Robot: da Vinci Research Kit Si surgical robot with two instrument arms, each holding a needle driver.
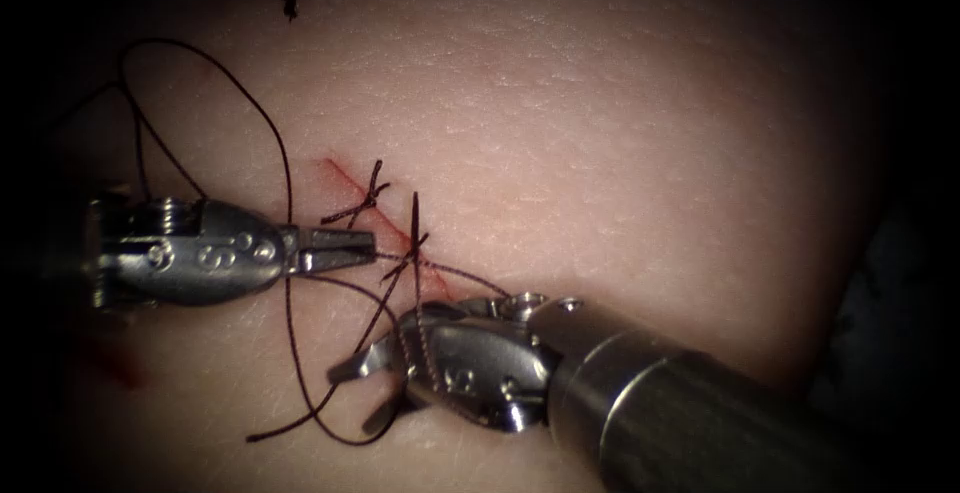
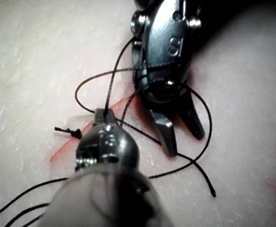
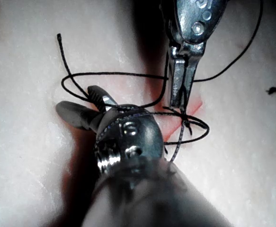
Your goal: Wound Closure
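Both tools sit at the cut (image 1: 375, 215). Left tool (image 1: 345, 248) lies just left of the red line, its jaws clenched with dark thread (image 1: 290, 353) crossing at their base; from the endoscope view I judge it is grasping that thread, probably to hold one strand taut close to the stitches. Right tool (image 1: 375, 393) lies near and slightly right of the cut's near end, jaws spread apart and holding nothing. Thread is wound over its wrist and passes between its parted jaws, a lie that looks like a loop being formed round the tool, though that is a judgement.

Two earlier knots with short cut ends (image 1: 372, 193) stand on the cut. From there the thread runs in a wide arc to the far left over the tissue (image 1: 620, 133) and trails near, ending in a free tail. I cannot find the needle in these views, so whether it is in the tissue cannot be told. Red fluid (image 1: 115, 368) stains the near left.
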